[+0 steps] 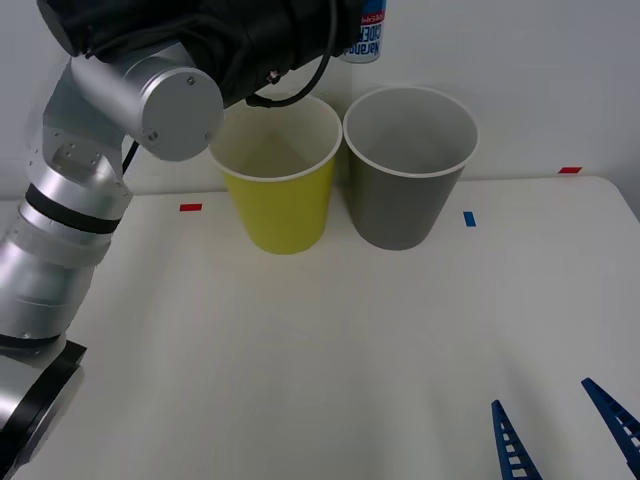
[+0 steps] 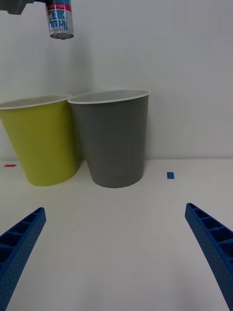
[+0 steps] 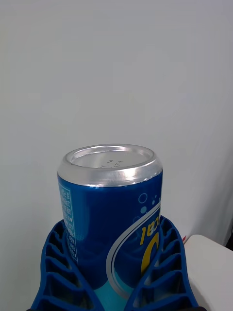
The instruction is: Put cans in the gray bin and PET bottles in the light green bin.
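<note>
A small blue can (image 3: 110, 204) with silver ends sits between the ribbed blue fingers of my left gripper (image 3: 114, 231), which is shut on it. The left arm holds the can (image 1: 362, 35) high in the air, about over where the two bins meet. The light green bin (image 1: 280, 195) and the gray bin (image 1: 405, 190) stand side by side, touching, at the back of the table. My right gripper (image 1: 560, 430) is low at the front right, open and holding nothing, and faces the gray bin (image 2: 116, 146), the light green bin (image 2: 43, 146) and the can (image 2: 60, 19).
The white table (image 1: 300, 350) stretches in front of the bins. Small tape marks lie on it: red (image 1: 190, 207) at the left, blue (image 1: 469, 217) right of the gray bin, red (image 1: 569, 170) at the far right. A pale wall stands close behind the bins.
</note>
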